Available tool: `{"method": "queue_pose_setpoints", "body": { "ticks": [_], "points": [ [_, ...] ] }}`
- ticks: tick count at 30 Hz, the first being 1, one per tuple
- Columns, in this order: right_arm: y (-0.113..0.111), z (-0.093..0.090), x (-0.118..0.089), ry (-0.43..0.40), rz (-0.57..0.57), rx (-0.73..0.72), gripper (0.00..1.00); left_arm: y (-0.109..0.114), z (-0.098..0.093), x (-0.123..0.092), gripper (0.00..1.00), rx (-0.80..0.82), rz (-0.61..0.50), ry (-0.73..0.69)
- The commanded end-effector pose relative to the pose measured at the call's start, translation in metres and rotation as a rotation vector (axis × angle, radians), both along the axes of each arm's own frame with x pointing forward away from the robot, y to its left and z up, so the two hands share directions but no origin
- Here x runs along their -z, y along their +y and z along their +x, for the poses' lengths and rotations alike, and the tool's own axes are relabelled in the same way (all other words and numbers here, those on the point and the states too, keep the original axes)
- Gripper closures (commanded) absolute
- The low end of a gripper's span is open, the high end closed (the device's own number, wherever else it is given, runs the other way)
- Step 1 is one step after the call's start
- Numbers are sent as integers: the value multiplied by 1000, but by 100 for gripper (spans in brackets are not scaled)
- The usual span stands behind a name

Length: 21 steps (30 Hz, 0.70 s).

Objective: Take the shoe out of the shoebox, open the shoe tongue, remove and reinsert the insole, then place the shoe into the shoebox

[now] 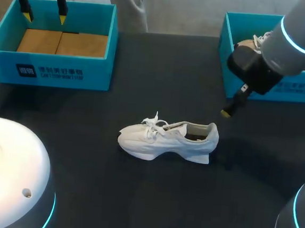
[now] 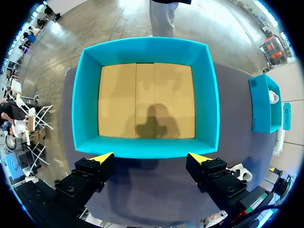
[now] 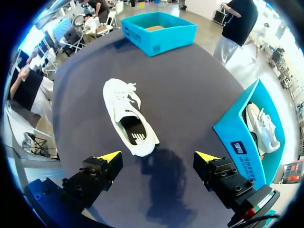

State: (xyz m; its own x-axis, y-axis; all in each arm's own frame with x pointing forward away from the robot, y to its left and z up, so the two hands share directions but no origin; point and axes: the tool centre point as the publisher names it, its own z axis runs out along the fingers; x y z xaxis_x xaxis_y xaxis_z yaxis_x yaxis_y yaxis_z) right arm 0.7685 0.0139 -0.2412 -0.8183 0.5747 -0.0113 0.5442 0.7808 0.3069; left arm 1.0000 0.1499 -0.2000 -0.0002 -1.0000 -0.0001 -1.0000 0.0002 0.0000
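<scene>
1. At mid-table the white shoe (image 1: 166, 139) is set upright on its sole, well apart from both boxes. Take-out is judged done, so opening the tongue is judged the step in hand.
2. The right gripper (image 3: 158, 156) is held wide open with nothing gripped, above the table near the heel.
3. The left gripper (image 2: 151, 157) is also spread wide and empty, parked over one edge of the left box (image 1: 49, 73).
4. Next move, as judged: the right gripper is to be brought down on the tongue behind the laces. The shoe probably needs to be steadied by the left arm, which is well away.
5. Only a bare cardboard floor is seen in the left box.
6. A second shoe (image 3: 263, 126) is seen inside the right box (image 1: 304, 92).
</scene>
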Motion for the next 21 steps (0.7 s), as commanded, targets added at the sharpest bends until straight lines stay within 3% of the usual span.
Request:
{"method": "queue_pose_setpoints", "body": {
  "ticks": [1,12,21],
  "points": [
    [-1,-1,1,-4,3,0,0,0,0,0,0,0,0,0],
    [-3,1,3,-7,14,-23,0,0,0,0,0,0,0,0],
    [-27,6,2,-75,234,-264,0,0,0,0,0,0,0,0]
  ]
}}
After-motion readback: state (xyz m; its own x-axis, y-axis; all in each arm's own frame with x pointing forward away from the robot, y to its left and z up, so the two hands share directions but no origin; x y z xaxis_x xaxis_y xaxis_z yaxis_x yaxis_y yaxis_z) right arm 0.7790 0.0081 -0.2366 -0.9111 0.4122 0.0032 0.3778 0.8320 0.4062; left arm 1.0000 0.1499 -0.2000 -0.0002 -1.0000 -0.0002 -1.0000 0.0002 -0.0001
